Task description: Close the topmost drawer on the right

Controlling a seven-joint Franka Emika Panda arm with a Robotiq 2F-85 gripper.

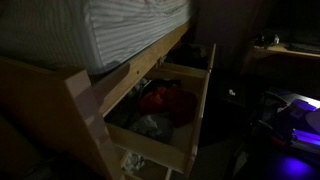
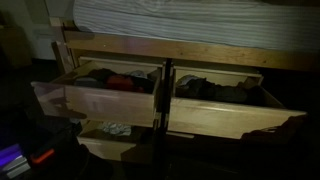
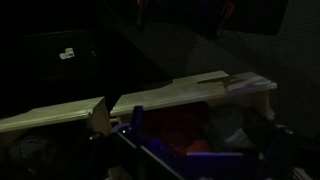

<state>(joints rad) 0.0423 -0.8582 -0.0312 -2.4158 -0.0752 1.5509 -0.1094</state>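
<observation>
Three pale pine drawers stand pulled out of one bed frame (image 2: 180, 52): two upper, one lower. The topmost drawer (image 1: 160, 147) fills the frame's centre and holds dark clothing and one red item (image 1: 160, 100). In the frontal exterior view it sits at centre left (image 2: 110, 100), its neighbour drawer (image 2: 225, 115) at centre right, and the lower drawer (image 2: 115, 148) beneath it at lower left. One striped mattress (image 1: 100, 30) lies across the top of both exterior views. The room is dark, with a violet glow (image 1: 290, 150) at lower right.

In the wrist view the gripper (image 3: 200, 125) enters from the bottom edge with its jaws spread wide and nothing between them. One blue-lit finger (image 3: 135, 122) stands just beside the drawer's front board (image 3: 190, 95). Whether they touch cannot be told.
</observation>
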